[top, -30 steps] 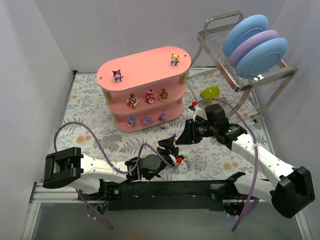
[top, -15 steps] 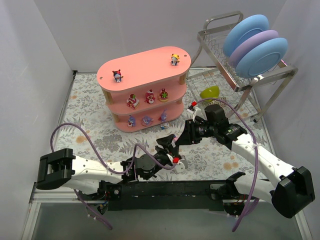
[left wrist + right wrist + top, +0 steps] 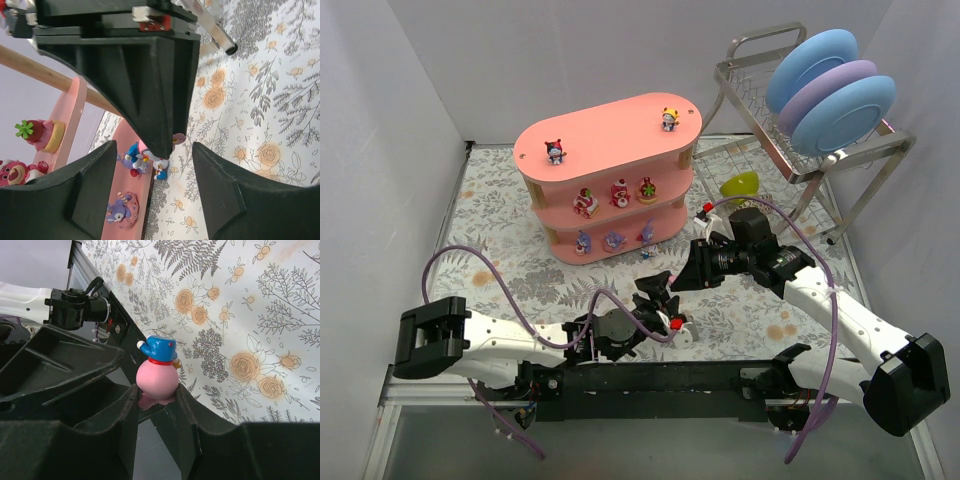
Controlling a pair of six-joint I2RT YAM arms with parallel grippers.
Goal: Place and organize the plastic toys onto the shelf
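Observation:
The salmon-pink shelf (image 3: 610, 128) stands at the back left. A dark and red toy and a blue and yellow one stand on its top board, three red and pink ones (image 3: 619, 194) on the middle board, and three purple and blue ones (image 3: 614, 240) on the bottom board. One small blue toy (image 3: 161, 167) stands on the mat beside the bottom board. My right gripper (image 3: 157, 390) is shut on a blue toy with a round pink hat (image 3: 157, 371), held upside down above the mat. My left gripper (image 3: 152, 150) is open and holds nothing, just below the right gripper's tip (image 3: 675, 278).
A metal wire rack (image 3: 760, 95) with blue and purple plates (image 3: 830, 90) stands at the back right. A green bowl (image 3: 740, 184) lies on its lower tier. White walls close off the left and back. The floral mat (image 3: 520, 260) covers the table.
The left arm's elbow has shifted a little to the left and its jaws have spread wider. The right arm keeps still with the pink-hatted toy.

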